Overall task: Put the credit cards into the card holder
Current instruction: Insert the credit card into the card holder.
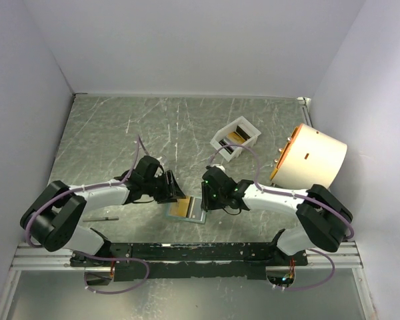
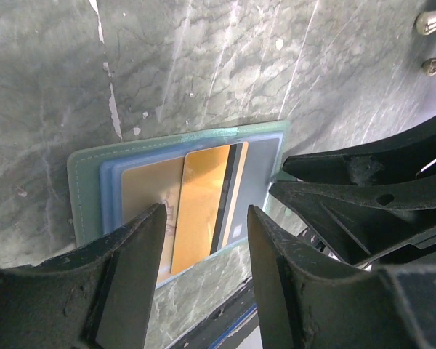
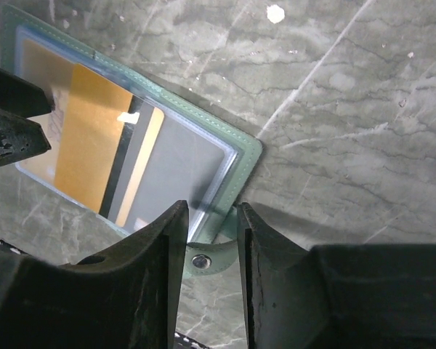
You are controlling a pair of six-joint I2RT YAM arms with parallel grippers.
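The sage-green card holder (image 1: 199, 216) lies open near the table's front edge, its pale blue-grey inside facing up. A gold credit card (image 2: 200, 207) with a black stripe lies across its middle, and it also shows in the right wrist view (image 3: 94, 138). Another gold card (image 2: 147, 190) sits under the left pocket. My left gripper (image 2: 207, 218) is open and empty just above the gold card. My right gripper (image 3: 211, 211) is narrowly open, its tips at the holder's edge (image 3: 251, 156), over the snap tab (image 3: 200, 261). More cards lie in the white tray (image 1: 221, 141).
A beige cylinder (image 1: 313, 157) lies on its side at the right. A thin dark strip (image 1: 101, 218) lies on the table at the front left. The black mounting rail (image 1: 187, 252) runs along the near edge. White walls enclose the table.
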